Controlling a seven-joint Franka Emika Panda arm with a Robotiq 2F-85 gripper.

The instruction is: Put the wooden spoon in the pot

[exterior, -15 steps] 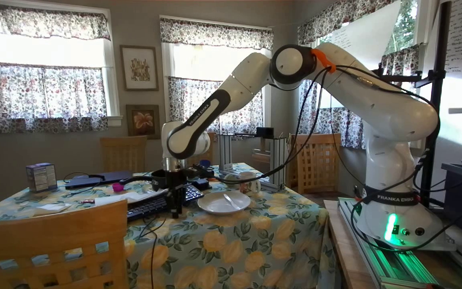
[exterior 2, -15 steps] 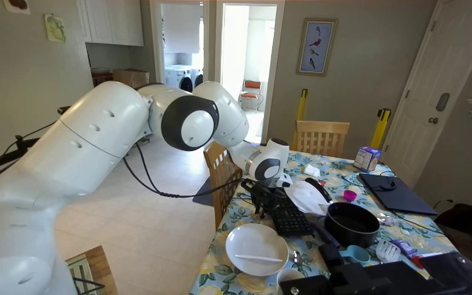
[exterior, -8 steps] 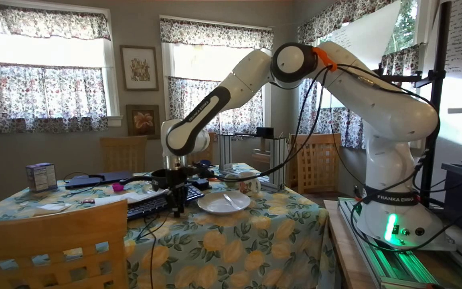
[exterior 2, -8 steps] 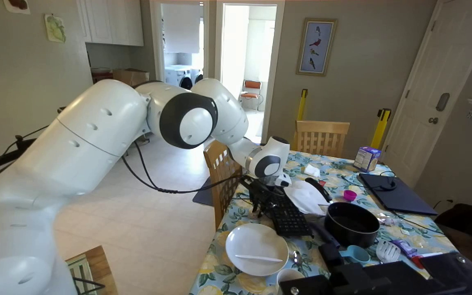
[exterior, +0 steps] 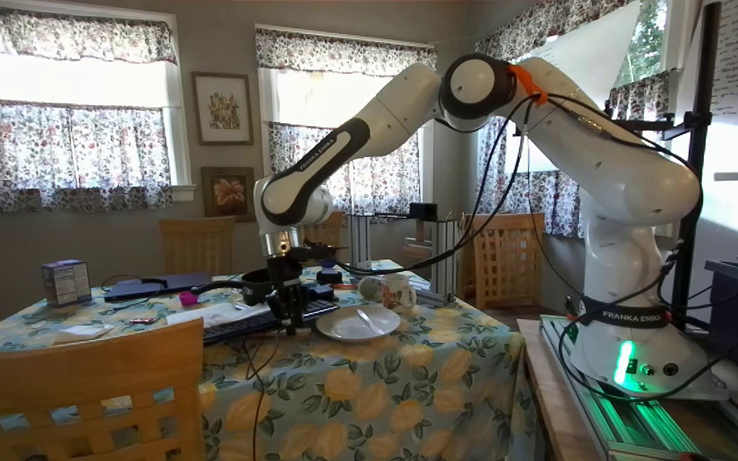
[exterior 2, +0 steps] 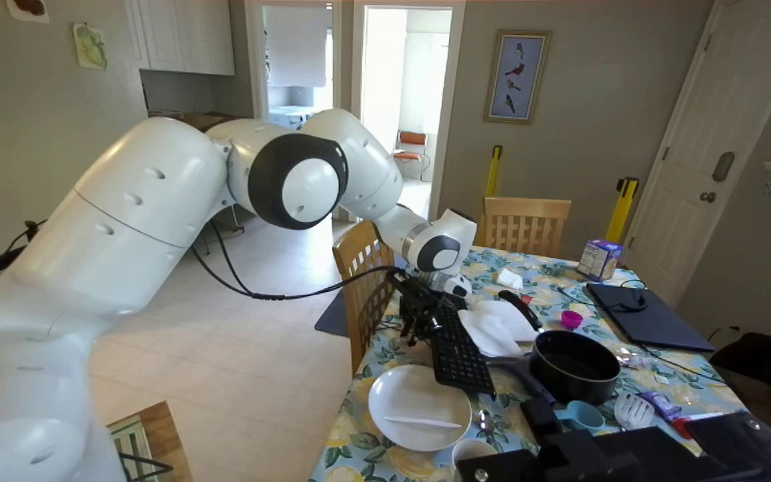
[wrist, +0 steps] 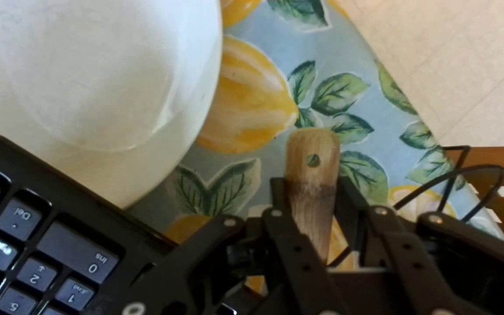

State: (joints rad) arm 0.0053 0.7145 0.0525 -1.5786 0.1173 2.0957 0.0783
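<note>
My gripper [wrist: 309,188] is shut on the wooden spoon's handle [wrist: 312,175], which has a small hole near its end. The spoon's far end is hidden behind the fingers in the wrist view. In the exterior views my gripper [exterior: 289,320] hangs low by the keyboard at the table's near edge, also seen here [exterior 2: 419,328]; the spoon cannot be made out there. The pot [exterior 2: 574,365], black and round, stands on the table beyond the keyboard, with its open top facing up. It also shows [exterior: 255,288] partly behind my gripper.
A black keyboard [exterior 2: 462,355] lies beside my gripper, with its cable hanging off the edge. A white plate [exterior 2: 419,402] holding a white plastic knife is close by. White paper [exterior 2: 496,325], a mug [exterior: 398,291] and a wooden chair [exterior: 81,378] are also near.
My gripper has risen a little and tilted, still low over the table. The keyboard and white paper have shifted, the keyboard nearer the plate. The pot has not moved.
</note>
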